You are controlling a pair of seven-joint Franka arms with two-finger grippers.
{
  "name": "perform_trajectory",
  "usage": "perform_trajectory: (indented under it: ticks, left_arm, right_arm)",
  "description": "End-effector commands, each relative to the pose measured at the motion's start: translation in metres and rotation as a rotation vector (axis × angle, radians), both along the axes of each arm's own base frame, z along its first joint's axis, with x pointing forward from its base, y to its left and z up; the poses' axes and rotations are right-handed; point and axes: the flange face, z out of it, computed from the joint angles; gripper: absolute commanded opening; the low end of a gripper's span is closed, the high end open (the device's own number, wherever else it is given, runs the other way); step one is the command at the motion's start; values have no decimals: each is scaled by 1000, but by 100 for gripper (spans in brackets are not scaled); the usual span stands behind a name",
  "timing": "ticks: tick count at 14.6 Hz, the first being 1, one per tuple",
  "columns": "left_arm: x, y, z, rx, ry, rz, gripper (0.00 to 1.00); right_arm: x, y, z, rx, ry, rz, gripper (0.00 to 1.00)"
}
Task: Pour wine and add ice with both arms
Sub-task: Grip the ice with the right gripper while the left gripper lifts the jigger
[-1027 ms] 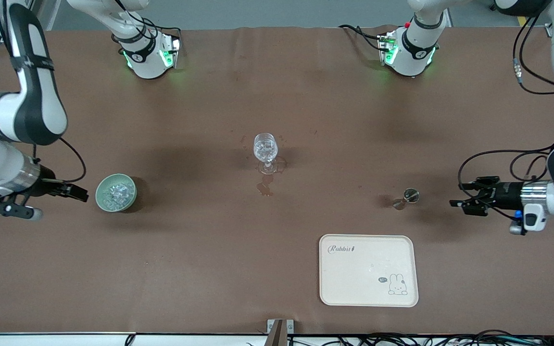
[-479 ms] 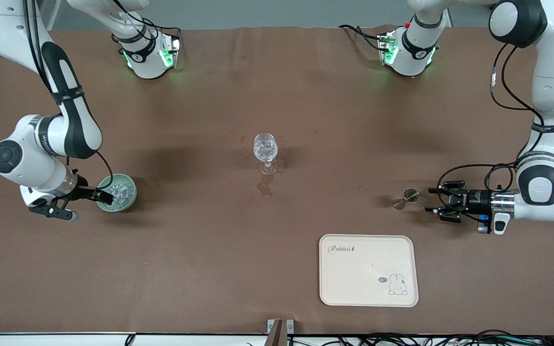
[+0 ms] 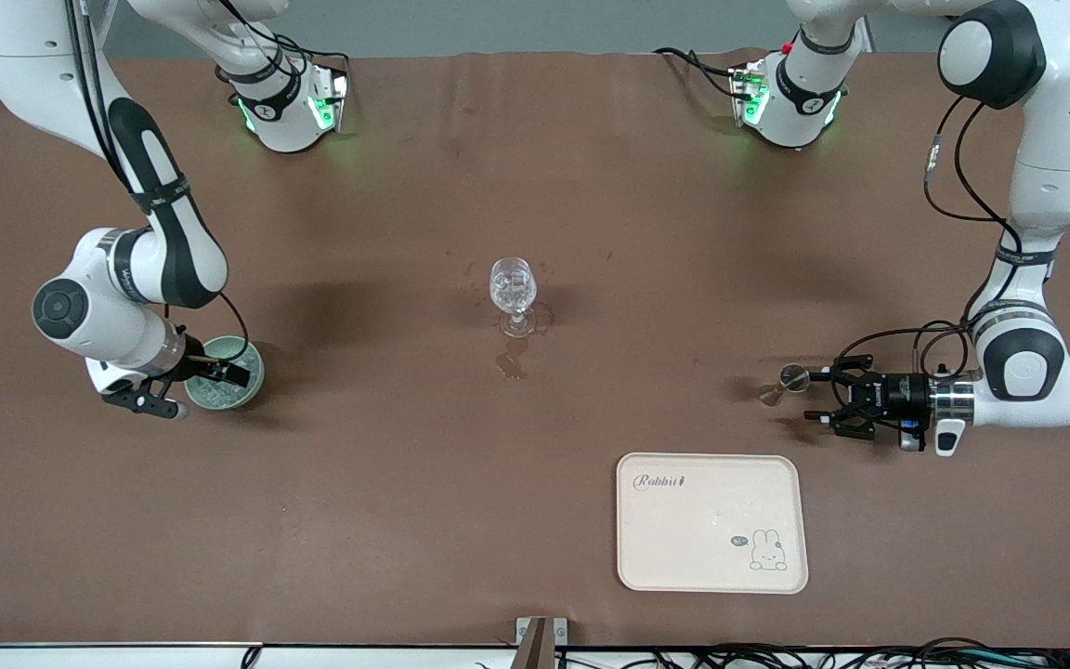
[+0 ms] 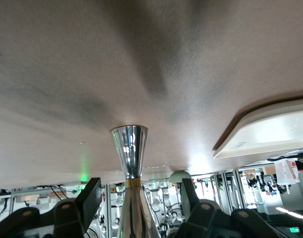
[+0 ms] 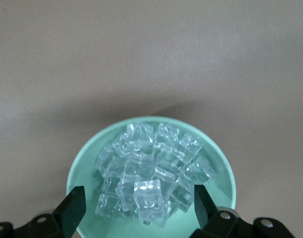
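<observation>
The silvery hourglass jigger (image 3: pixel 790 381) stands on the brown table toward the left arm's end. My left gripper (image 3: pixel 823 392) is open, level with it. In the left wrist view the jigger (image 4: pixel 130 163) stands between the two black fingers (image 4: pixel 89 198), with gaps on both sides. The pale green bowl (image 3: pixel 252 386) holds a heap of clear ice chunks (image 5: pixel 151 173). My right gripper (image 3: pixel 224 372) is open just over the bowl. In the right wrist view the gripper (image 5: pixel 139 206) spans the ice, its fingers inside the bowl's rim (image 5: pixel 82 163) and holding nothing.
A clear stemmed wine glass (image 3: pixel 512 288) stands mid-table with a wet stain (image 3: pixel 510 362) nearer the front camera. A cream rabbit tray (image 3: pixel 711 520) lies nearer the front camera than the jigger; its edge shows in the left wrist view (image 4: pixel 270 129).
Both arms came in from the table's ends. The right gripper moved over the bowl and its ice. The left gripper moved up to the jigger, open on either side of it.
</observation>
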Motion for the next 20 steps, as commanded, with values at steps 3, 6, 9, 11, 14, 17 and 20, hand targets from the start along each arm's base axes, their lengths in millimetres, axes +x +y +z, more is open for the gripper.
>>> perform_trajectory:
  ticks: [3, 6, 9, 11, 14, 17, 20]
  left_arm:
    - [-4, -15, -5, -52, 32, 28, 73]
    - [-4, -24, -9, -70, 40, 38, 69]
    - [-5, -32, -14, -80, 47, 34, 69]
    - [-6, -35, -17, -78, 51, 30, 69]
    - [-6, -35, -21, -75, 53, 34, 64]
    - [-7, -37, -21, -76, 57, 33, 53]
    - [-4, -40, -14, -66, 101, 51, 38]
  right_arm:
    - [-6, -2, 4, 13, -16, -23, 69]
    - [-4, -4, 5, 13, -20, -27, 56]
    - [-6, -6, 4, 14, -10, -30, 54]
    - [-6, -8, 4, 14, -10, -35, 54]
    - [-7, -9, 3, 14, -7, -38, 51]
    - [-9, -9, 2, 15, 4, -38, 49]
    - [-10, -9, 2, 17, 18, -37, 47]
